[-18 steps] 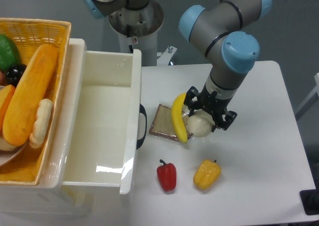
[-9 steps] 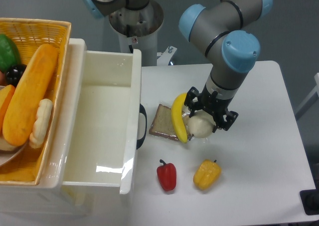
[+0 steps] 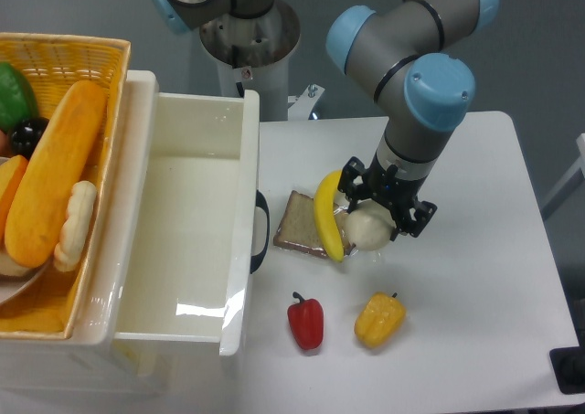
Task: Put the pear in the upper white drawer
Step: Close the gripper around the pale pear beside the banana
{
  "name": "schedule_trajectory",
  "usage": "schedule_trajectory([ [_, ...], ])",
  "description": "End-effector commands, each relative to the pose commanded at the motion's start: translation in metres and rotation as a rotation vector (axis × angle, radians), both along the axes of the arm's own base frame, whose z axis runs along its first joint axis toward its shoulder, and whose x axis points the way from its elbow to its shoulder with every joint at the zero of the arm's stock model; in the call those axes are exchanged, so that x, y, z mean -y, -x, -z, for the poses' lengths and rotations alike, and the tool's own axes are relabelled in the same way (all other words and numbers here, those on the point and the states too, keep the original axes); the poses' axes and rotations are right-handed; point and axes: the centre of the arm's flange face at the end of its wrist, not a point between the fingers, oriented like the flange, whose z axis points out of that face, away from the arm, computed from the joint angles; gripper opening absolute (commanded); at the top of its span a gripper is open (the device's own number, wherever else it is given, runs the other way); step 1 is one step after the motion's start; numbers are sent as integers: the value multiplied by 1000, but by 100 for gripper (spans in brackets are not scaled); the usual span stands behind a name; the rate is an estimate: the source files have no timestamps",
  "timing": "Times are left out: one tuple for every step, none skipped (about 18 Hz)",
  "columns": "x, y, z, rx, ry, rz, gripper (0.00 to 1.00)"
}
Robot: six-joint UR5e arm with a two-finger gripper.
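A grey robot arm with pale blue joint caps reaches down from the top of the frame to right of centre, where its black two-finger gripper (image 3: 373, 215) sits over the pale cream-white, roundish pear (image 3: 366, 230). The dark fingers stand on either side of the fruit and appear to press against it, so the gripper looks closed around the pear, which lies low at the white table (image 3: 484, 277), right of centre in the frame; whether it rests on the surface or is just raised cannot be told.

To the pear's left is a curved yellow banana (image 3: 325, 215), which lies partly over a brown slice of bread (image 3: 294, 225) just left of it. Below these, near the lower middle of the frame, a small red bell pepper (image 3: 306, 321) and a yellow bell pepper (image 3: 379, 319) sit side by side, apart from each other and from the pear.

The large glossy white plastic drawer (image 3: 187, 231) with deep walls fills the left-centre of the frame, pulled open, its dark handle facing the bread. At the far left a woven yellow wicker basket (image 3: 64, 53) holds a long orange loaf-shaped item (image 3: 55, 172) and other food pieces
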Motion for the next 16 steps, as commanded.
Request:
schedule_trajectory([
  [0,0,0,-4,7,1,49],
  [-1,-1,-2,-8,8,4,49],
  [-2,-1,-2,-8,8,6,49],
  [-2,-1,-2,-8,8,6,49],
  [-4,-3,-2,-8,8,9,49],
  [-5,-4,-2,-8,8,11,49],
  [-4,-5,2,-1,12,11,49],
  [-5,-6,2,-3,11,14,49],
  [-5,-6,2,-3,11,14,49],
  [-5,-5,2,-3,11,14,49],
  [-5,-6,3,0,12,14,49],
  [-5,-6,3,0,12,14,49],
  [-6,-7,4,0,10,12,49],
  [-8,-5,0,-6,6,8,49],
  [-10,-5,0,-8,6,9,49],
  [-10,-5,0,-8,4,9,49],
])
